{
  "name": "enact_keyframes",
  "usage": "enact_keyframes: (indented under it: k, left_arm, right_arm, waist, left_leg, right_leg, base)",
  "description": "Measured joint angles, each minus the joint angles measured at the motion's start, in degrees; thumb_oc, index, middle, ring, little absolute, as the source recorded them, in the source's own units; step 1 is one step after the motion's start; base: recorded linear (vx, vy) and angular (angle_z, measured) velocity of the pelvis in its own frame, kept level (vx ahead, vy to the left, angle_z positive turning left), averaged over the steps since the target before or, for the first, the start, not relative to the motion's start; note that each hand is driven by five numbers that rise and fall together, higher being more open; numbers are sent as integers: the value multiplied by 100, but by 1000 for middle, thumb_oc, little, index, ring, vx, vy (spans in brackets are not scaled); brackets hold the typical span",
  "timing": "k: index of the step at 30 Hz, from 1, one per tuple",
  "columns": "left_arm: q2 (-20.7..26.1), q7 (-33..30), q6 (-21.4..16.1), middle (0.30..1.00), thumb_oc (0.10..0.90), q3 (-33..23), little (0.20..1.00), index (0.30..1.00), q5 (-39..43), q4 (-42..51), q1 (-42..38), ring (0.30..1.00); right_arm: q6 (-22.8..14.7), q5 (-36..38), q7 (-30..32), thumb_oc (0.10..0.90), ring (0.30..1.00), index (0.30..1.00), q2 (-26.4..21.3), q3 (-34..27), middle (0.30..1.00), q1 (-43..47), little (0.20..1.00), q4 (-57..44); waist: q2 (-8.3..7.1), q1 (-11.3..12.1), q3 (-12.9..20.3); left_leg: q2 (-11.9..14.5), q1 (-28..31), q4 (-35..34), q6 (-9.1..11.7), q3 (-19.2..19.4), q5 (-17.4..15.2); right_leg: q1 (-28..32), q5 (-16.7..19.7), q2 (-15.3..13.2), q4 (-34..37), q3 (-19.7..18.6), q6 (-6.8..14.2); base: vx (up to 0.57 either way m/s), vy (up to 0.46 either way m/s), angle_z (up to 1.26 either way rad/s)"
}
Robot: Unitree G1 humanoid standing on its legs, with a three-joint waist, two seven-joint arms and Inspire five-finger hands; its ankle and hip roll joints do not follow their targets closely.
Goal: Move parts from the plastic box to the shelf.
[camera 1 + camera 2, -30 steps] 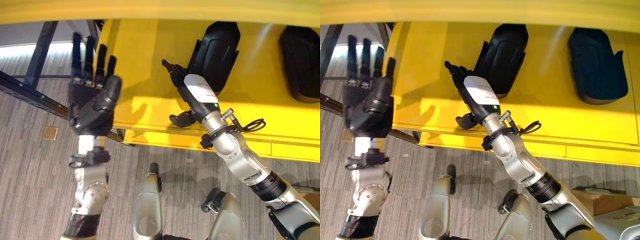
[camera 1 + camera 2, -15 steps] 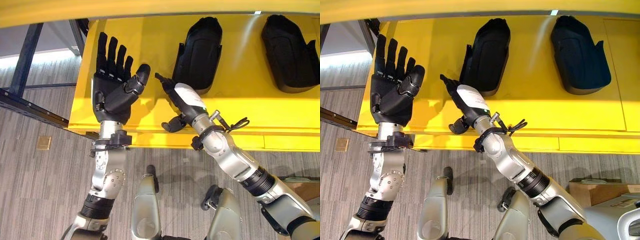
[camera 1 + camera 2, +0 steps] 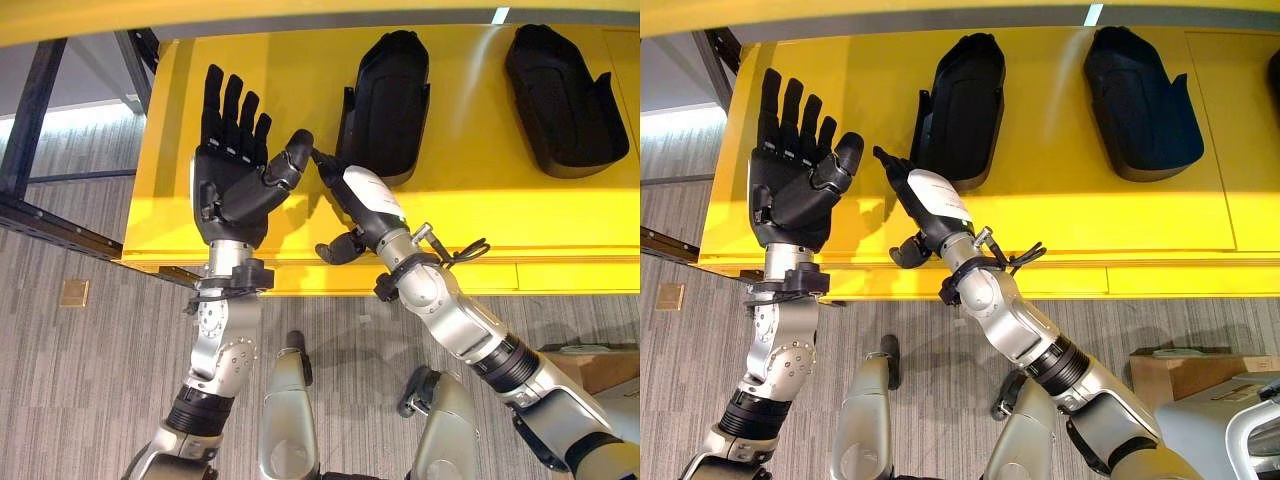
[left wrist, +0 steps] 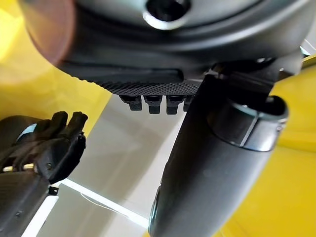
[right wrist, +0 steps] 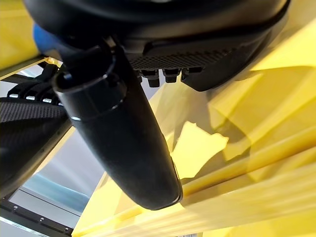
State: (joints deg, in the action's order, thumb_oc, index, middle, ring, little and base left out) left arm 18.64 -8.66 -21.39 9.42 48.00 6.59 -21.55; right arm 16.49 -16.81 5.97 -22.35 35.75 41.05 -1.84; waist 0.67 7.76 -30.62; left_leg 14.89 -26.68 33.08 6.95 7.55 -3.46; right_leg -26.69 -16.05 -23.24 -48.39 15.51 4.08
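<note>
Two black parts lie on the yellow shelf [image 3: 470, 195] ahead of me: the near part [image 3: 385, 105] just past my right hand, the far part [image 3: 560, 100] well off toward my right. Each is a long moulded shell with a rounded end pointing away from me, and the two lie apart with bare yellow between them.

My left hand [image 3: 235, 175] is raised over the shelf's left end, palm toward my head camera, fingers straight and spread, thumb angled out toward my other hand. It holds nothing. In its wrist view the fingertips [image 4: 153, 102] stand in a short row with the thumb thick in front, and my other hand's fingers show off to one side against the yellow.

My right hand [image 3: 360, 200] reaches in over the shelf's front edge, its back with the white cover turned up toward the camera. Its fingers stretch forward and relaxed toward the near part's closer end, with the tips close to that part; I cannot tell whether they touch it. The thumb hangs down beside the palm, over the front lip. This hand grips nothing either. Its fingertips [image 3: 322, 165] sit just beside my left thumb's tip.

A dark metal frame [image 3: 40, 120] stands at my left beside the shelf, over grey striped floor [image 3: 80, 380]. A cardboard box [image 3: 1185, 375] shows low on the floor at my right.
</note>
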Motion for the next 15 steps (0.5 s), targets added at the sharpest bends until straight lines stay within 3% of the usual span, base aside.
enact_keyframes:
  k: [15]
  left_arm:
    - [-189,-105,-146,1000,900,13,1000,1000,-2,-168,-56,1000]
  right_arm:
    - [5,-120,-18,900,1000,1000,9,-4,1000,0,1000,7]
  waist:
    - [-13,-94,-4]
  left_leg:
    - [10,-50,79,0,5,-30]
  right_leg:
    - [-69,-13,42,-41,-56,-22]
  base:
    - [0,0,0]
